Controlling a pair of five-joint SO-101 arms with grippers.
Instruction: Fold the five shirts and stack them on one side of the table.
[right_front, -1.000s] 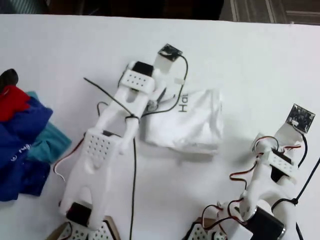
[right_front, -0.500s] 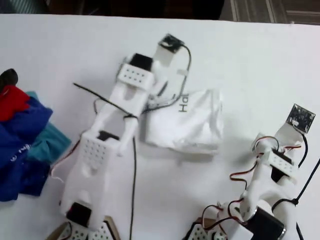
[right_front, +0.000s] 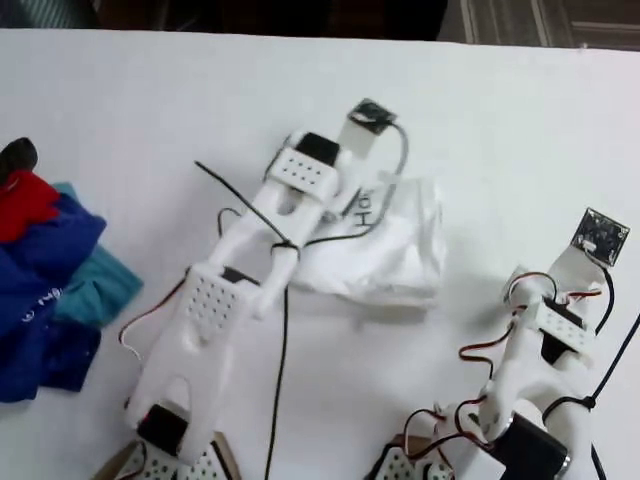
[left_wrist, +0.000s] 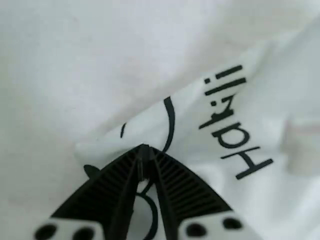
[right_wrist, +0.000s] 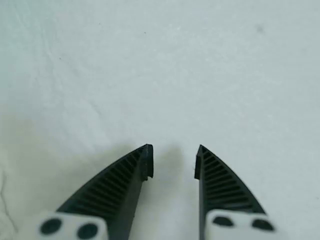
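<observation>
A white shirt (right_front: 400, 245) with black print lies roughly folded at the table's middle. My left gripper (left_wrist: 145, 151) is shut, its tips at the printed corner of the white shirt (left_wrist: 240, 90). In the high view the left arm (right_front: 300, 180) reaches over that shirt's left part. A heap of blue, teal and red shirts (right_front: 45, 280) lies crumpled at the left edge. My right gripper (right_wrist: 172, 160) is open just above bare table, and the right arm (right_front: 545, 335) sits near the front right corner.
The white table (right_front: 150, 100) is bare along the back and on the right. A black cable (right_front: 280, 330) trails along the left arm. The arm bases (right_front: 180, 455) stand at the front edge.
The left arm has swung to the right, from beside the white shirt's left edge to over it, and now covers part of the print. The right arm has kept still.
</observation>
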